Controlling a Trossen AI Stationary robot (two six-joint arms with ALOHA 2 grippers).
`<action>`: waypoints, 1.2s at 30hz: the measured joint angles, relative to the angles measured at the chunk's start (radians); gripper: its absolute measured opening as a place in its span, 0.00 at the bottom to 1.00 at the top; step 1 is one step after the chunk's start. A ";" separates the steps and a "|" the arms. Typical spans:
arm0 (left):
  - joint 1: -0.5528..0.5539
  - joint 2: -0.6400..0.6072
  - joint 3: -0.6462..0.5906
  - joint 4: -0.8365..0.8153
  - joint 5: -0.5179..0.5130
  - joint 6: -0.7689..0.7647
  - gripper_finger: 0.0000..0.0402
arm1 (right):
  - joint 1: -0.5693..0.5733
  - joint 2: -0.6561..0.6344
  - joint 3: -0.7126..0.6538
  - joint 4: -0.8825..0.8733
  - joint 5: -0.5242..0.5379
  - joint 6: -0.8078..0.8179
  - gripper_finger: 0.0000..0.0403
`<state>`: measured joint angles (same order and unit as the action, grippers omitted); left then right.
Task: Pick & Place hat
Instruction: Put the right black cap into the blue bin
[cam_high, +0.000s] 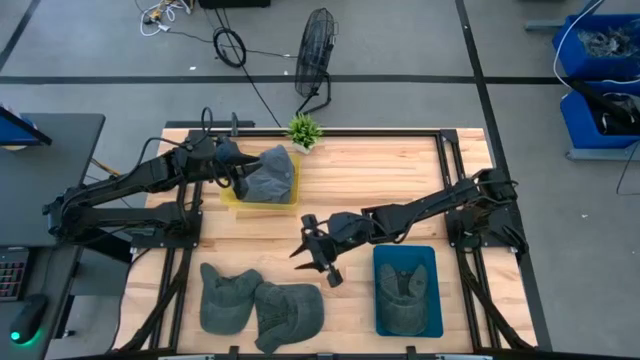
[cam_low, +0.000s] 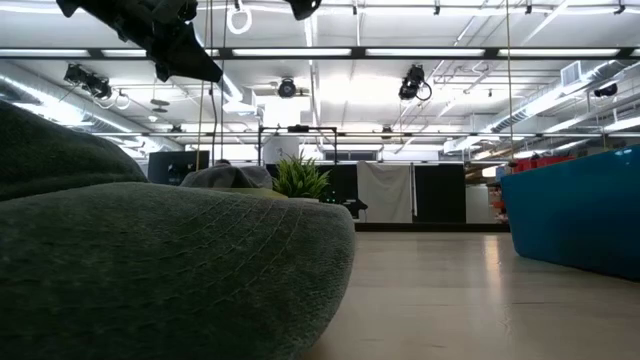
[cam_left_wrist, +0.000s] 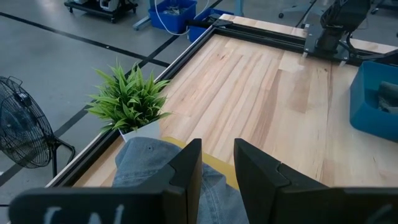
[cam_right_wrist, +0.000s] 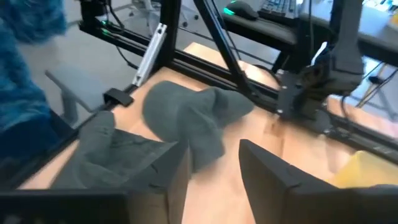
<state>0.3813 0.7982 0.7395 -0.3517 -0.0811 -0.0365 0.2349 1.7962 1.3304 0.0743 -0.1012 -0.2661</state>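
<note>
Two grey-green cloth hats (cam_high: 260, 305) wait unpicked at the table's near edge, beside one in the blue plastic bin (cam_high: 407, 292). The right claw (cam_high: 318, 252), released, hovers mid-table. Farther back, the left claw (cam_high: 232, 170), released, nears the hat in the yellow tray (cam_high: 262, 198).

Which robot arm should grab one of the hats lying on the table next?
Probably the right. The right gripper hangs open just beside the two loose hats, pointing at them. The left gripper is busy over the hat in the yellow bin.
</note>
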 joint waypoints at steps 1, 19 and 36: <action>0.000 0.000 0.000 0.007 0.000 0.005 0.25 | 0.002 0.000 0.000 0.000 0.008 -0.011 0.38; 0.011 -0.001 0.001 0.075 -0.002 -0.063 0.25 | 0.007 0.000 0.000 -0.237 0.032 0.109 0.31; 0.007 0.006 0.000 -0.040 0.042 0.101 0.25 | -0.014 0.000 0.000 -0.281 0.111 -0.145 0.29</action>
<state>0.3882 0.8043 0.7395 -0.3917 -0.0391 0.0647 0.2204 1.7962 1.3304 -0.2070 0.0101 -0.4112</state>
